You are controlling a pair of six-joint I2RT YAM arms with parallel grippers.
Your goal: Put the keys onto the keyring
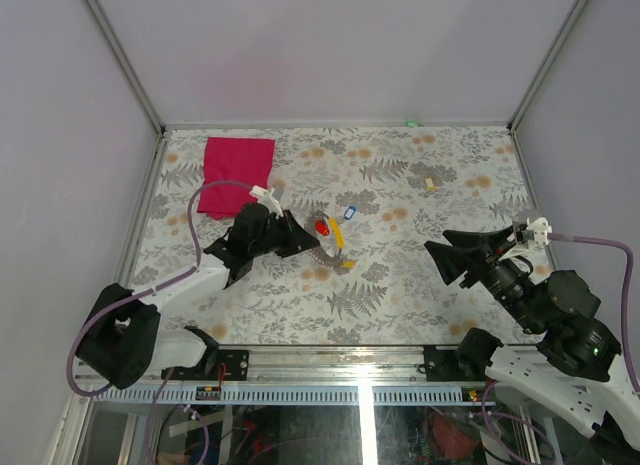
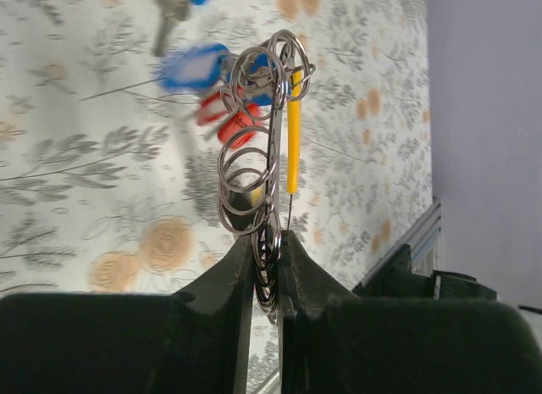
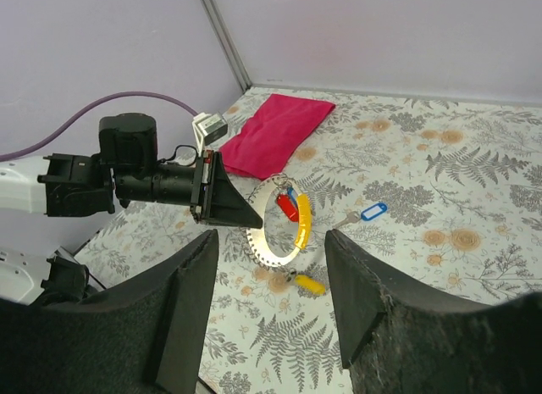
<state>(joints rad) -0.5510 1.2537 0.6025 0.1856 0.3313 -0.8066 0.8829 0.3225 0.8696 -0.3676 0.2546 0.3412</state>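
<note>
Fern-and-flower patterned cloth covers the table [image 1: 400, 295], with lilac walls on its far and side edges. My left gripper [image 2: 267, 241] sits near the table's middle, its fingers drawn narrow and pinching the keyring [image 3: 267, 257], which stands upright on edge in front of them. A red-tagged key [image 3: 286, 208] and a yellow-tagged key [image 3: 301, 229] hang on the ring. A second yellow-tagged key [image 3: 309, 284] is right by the ring's low edge; I cannot tell whether it is threaded on. A blue-tagged key [image 3: 371, 212] lies loose on the cloth, near the ring on its far-right side. My right gripper [image 3: 271, 241] hovers over the table's right side with its fingers spread and nothing between them. A red cloth [image 1: 235, 170] lies by the far left corner, and a small tan block [image 1: 430, 182] towards the far right.
</note>
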